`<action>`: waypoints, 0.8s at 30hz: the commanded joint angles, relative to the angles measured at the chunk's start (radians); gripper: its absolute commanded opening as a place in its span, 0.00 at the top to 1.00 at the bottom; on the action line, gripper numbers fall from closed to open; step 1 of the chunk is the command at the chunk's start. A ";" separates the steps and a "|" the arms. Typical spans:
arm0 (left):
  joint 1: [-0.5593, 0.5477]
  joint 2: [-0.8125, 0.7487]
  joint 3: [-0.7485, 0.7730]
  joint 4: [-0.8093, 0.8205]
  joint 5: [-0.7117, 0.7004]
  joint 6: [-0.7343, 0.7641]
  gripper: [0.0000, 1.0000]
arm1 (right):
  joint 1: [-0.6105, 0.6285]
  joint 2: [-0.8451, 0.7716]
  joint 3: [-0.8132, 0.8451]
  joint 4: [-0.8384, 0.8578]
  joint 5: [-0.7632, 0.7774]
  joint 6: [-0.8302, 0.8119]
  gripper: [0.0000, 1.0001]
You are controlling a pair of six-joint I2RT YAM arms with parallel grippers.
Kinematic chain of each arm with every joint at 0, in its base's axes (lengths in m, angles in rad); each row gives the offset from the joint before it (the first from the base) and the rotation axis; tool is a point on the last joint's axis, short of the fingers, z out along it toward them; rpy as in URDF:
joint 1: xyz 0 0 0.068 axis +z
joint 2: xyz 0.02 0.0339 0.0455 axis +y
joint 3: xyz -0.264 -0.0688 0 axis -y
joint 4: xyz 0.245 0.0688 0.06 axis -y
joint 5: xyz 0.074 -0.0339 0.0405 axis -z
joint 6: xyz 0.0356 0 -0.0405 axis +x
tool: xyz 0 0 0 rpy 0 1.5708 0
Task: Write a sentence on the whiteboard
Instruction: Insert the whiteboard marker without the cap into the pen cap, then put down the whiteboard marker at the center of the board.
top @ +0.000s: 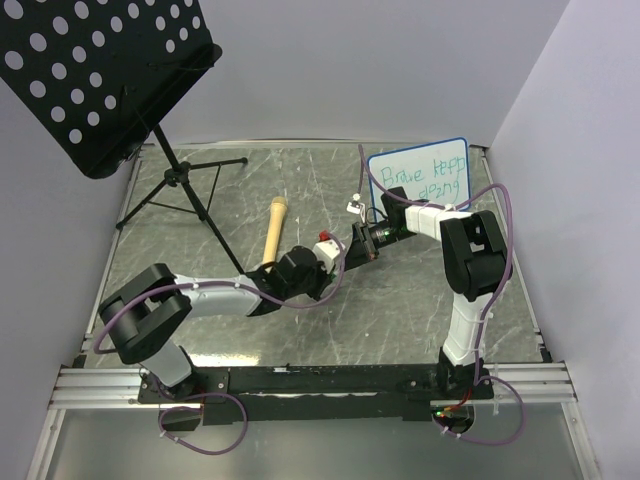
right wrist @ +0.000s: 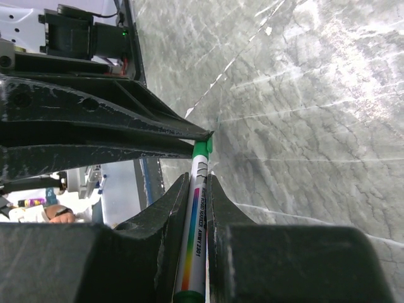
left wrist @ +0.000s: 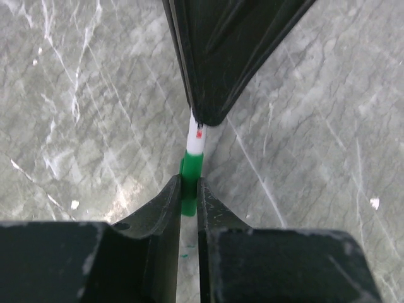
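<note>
- Fingers of the left gripper [left wrist: 189, 187] are pinched narrow on the green cap [left wrist: 190, 183] of a marker [left wrist: 196, 134]. We see the white barrel running out of that cap.
- Across from it, the right gripper [right wrist: 197, 184] is clamped on the same marker's barrel, rainbow stripe and print showing between its fingers [right wrist: 173, 202].
- We find the two grippers nose to nose, almost touching, low over the middle of the grey marbled table [top: 400, 300].
- Behind the right arm, the whiteboard [top: 425, 150] stands at the table's far right, face toward us.
- Its sentence [top: 425, 170] is two short green lines. We read "Brave keep" on top but cannot read the second.
- Left of the grippers a wooden stick [top: 274, 232] lies flat, and a black music stand [top: 100, 80] fills the far left.
</note>
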 commanded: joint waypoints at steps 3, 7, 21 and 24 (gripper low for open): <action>0.001 -0.002 0.122 0.307 0.053 -0.023 0.96 | 0.040 -0.001 0.011 -0.017 -0.085 0.009 1.00; 0.004 -0.003 0.113 0.303 0.053 -0.022 0.96 | 0.042 -0.003 0.009 -0.016 -0.084 0.009 1.00; 0.007 -0.216 0.027 0.170 -0.020 -0.065 0.66 | 0.020 -0.007 0.002 0.004 -0.015 0.012 1.00; 0.009 -0.324 -0.030 0.122 -0.076 -0.084 0.50 | 0.022 0.003 0.002 -0.005 -0.001 0.004 1.00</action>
